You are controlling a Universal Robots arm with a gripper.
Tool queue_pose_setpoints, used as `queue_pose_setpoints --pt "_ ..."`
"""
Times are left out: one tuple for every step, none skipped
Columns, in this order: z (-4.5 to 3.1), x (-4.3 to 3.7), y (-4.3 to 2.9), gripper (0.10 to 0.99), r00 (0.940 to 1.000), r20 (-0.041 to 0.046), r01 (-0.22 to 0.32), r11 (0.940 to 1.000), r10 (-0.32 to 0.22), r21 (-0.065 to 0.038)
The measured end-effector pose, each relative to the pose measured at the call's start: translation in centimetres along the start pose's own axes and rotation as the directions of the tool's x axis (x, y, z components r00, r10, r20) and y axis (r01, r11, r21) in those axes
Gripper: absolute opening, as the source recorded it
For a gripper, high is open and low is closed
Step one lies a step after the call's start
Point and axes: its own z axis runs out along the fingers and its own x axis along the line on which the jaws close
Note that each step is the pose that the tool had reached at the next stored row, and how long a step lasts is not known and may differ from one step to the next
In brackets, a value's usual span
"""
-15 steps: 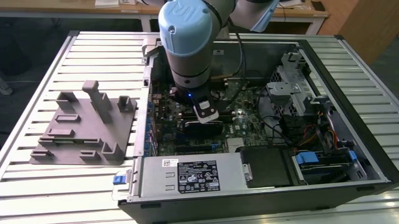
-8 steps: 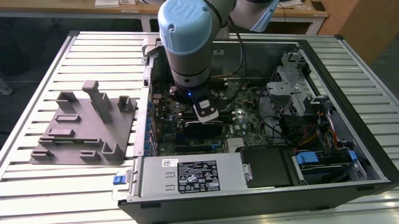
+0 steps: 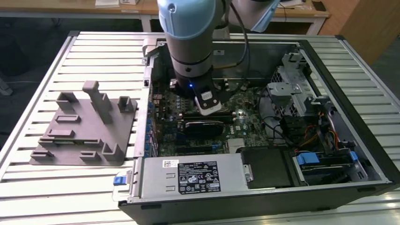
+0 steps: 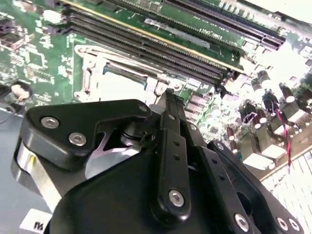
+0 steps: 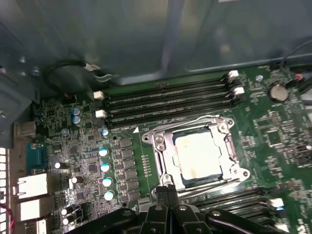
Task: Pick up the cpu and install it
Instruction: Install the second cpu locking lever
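Grey fixture (image 3: 84, 129): stands on the slatted table (image 3: 37, 84), well apart from the pincer, toward the exterior view's left; no chip can be made out on it.

Computer case (image 3: 350, 140): lies open on the table; the arm (image 3: 190, 42) reaches down into it.

Pincer (image 3: 209, 108): hangs low over the motherboard (image 3: 240, 117), just beside the socket; in the first wrist view its dark fingers (image 5: 168, 192) meet in one narrow line, so it appears closed with nothing between them.

Cpu (image 5: 200, 155): lies flat inside the socket frame (image 5: 161, 156), just ahead of the pincer tips, apart from them; its pale top sits level and square to the frame.

Progress, as judged: pick-up and placement look done, the chip seated and released; the frame looks open around it, so latching seems to remain.

First wrist view: gives the chip whole, the memory slots (image 5: 165, 102) beyond it and the row of capacitors (image 5: 105, 168).

Second wrist view: gives the pincer linkage (image 4: 170, 161) close up, with the socket (image 4: 122, 83) a washed-out patch past it.

Exterior view: gives the fixture, table and case, but the pincer body hides the socket.
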Motion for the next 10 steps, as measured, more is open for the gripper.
queue_pose_setpoints --pt "-0.05 -0.16 0.06 0.106 1.0000 0.0011 0.000 1.0000 0.000 0.004" --pt "-0.09 -0.36 0.10 0.106 1.0000 0.0024 -0.001 1.0000 0.001 0.010" --pt "-0.09 -0.58 0.15 0.106 1.0000 0.0040 -0.001 0.9999 0.001 0.017" --pt "-0.07 -0.79 0.20 0.106 1.0000 0.0058 -0.002 0.9997 0.002 0.025" --pt "-0.04 -1.00 0.25 0.106 1.0000 0.0074 -0.003 0.9995 0.002 0.032" --pt "-0.01 -1.24 0.30 0.106 1.0000 0.0084 -0.003 0.9993 0.003 0.037" --pt "0.03 -1.51 0.38 0.106 1.0000 0.0090 -0.003 0.9992 0.003 0.039" --pt "0.07 -1.75 0.47 0.106 1.0000 0.0093 -0.004 0.9992 0.003 0.040" --pt "0.11 -1.97 0.58 0.106 1.0000 0.0094 -0.004 0.9991 0.003 0.041" --pt "0.17 -2.19 0.72 0.106 0.9999 0.0095 -0.003 0.9991 0.003 0.042"
